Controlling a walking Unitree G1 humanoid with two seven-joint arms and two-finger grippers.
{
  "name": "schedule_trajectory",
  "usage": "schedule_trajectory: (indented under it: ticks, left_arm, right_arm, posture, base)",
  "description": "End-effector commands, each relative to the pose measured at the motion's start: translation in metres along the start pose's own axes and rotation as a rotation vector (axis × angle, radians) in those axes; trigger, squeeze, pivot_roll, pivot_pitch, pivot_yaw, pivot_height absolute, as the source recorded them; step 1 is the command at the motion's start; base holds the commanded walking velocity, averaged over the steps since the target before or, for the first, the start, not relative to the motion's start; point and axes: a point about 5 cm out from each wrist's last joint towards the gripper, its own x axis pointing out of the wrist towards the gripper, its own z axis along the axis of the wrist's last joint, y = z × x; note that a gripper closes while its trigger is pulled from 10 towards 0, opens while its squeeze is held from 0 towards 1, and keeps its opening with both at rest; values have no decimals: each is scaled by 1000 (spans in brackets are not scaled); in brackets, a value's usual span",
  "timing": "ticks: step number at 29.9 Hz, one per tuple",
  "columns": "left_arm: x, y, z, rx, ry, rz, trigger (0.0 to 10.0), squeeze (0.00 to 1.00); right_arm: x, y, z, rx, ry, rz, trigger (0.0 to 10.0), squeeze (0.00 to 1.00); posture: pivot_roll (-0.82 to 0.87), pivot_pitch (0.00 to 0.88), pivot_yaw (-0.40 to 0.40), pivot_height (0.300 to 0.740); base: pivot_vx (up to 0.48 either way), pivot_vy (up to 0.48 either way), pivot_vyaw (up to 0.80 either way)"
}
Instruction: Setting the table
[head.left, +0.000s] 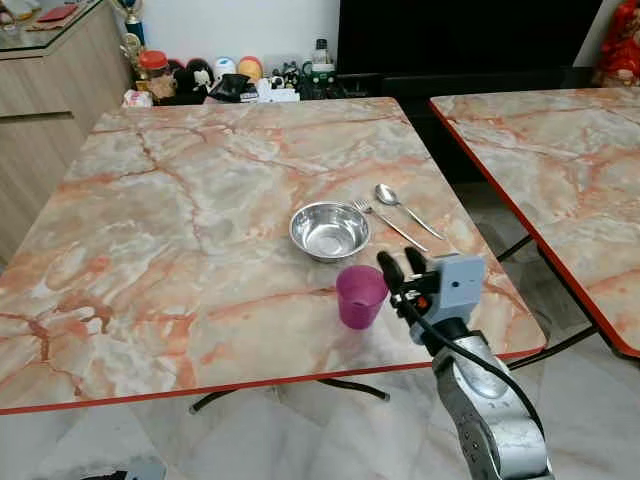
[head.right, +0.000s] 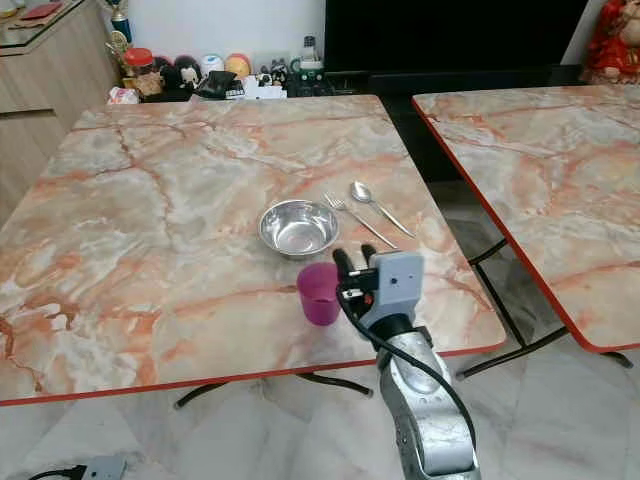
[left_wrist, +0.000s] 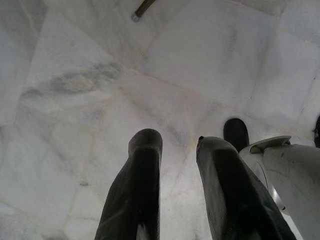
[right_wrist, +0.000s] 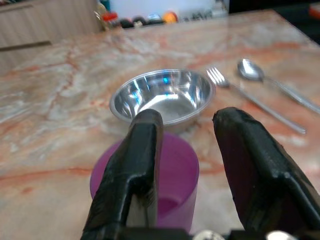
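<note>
Closest to the head camera, the right gripper (head.left: 402, 268) rises on its silver arm over the tabletop's near edge, its two black fingers (right_wrist: 137, 165) spread apart and holding nothing, with the purple cup (head.left: 360, 296) just ahead of them and slightly to their left. That cup stands upright and open-mouthed near the near edge of the marble-patterned table (head.left: 180, 250), toward its right corner; from the wrist camera its rim sits behind the left finger, showing on both sides of it, and whether a finger touches it cannot be told. Just behind the cup, further from the near edge, sits a shiny steel bowl (head.left: 329, 230), upright and close to the cup without touching it. Right of the bowl lie a fork (head.left: 388, 223) and a spoon (head.left: 405, 208), side by side and slanting toward the table's right edge, the fork nearer the bowl. A second table (head.left: 560, 180) of the same pattern stands apart on the right. Beyond the far edge, small jars, bottles and toys (head.left: 215, 78) crowd against the wall. The left gripper (left_wrist: 175, 150) hangs over the pale marble floor (left_wrist: 100, 75), its fingers parted and empty.
</note>
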Motion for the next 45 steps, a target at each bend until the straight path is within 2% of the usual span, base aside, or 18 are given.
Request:
schedule_trajectory:
  ticks: [1, 5, 7, 10, 12, 13, 18, 23, 45]
  left_arm:
    - [-2, -1, -10, -4, 37, 0, 10000, 0]
    - [-2, -1, -10, -3, 36, 0, 10000, 0]
    - [-2, -1, -10, -4, 36, 0, 10000, 0]
    - [-2, -1, -11, -4, 37, 1, 10000, 0]
    - [-2, -1, -11, -2, 39, 1, 10000, 0]
    - [-2, -2, -12, -1, 40, -1, 10000, 0]
    - [-2, -3, -12, 4, 40, -7, 10000, 0]
    - [-2, -4, -12, 7, 40, -10, 10000, 0]
    - [-2, -7, -13, 14, 43, -22, 10000, 0]
  right_arm:
    - [1, 1, 12, 41, -12, -27, 10000, 0]
    - [4, 4, 26, 106, -8, -64, 10000, 0]
    - [6, 1, 33, 152, 2, -120, 10000, 0]
    - [7, -1, 39, 162, 17, -141, 10000, 0]
    - [6, -1, 38, 161, 50, -152, 10000, 0]
    - [4, -2, 33, 160, 107, -156, 10000, 0]
    - [3, 0, 31, 144, 163, -144, 10000, 0]
    - [1, 3, 28, 193, 230, -143, 10000, 0]
    - [2, 3, 24, 197, 296, -145, 10000, 0]
  posture:
    - [-53, 146, 14, 740]
    - [-53, 146, 14, 740]
    - [-53, 146, 13, 740]
    - [-58, 147, 11, 740]
    - [-59, 146, 10, 740]
    - [-57, 146, 11, 740]
    - [-58, 144, 9, 740]
    - [-61, 141, 9, 740]
    - [-54, 145, 8, 740]
  base:
    - [0, 0, 0]
    - [0, 0, 0]
    - [0, 0, 0]
    - [0, 0, 0]
    - [0, 0, 0]
    - [0, 0, 0]
    - [0, 0, 0]
    - [0, 0, 0]
    - [0, 0, 0]
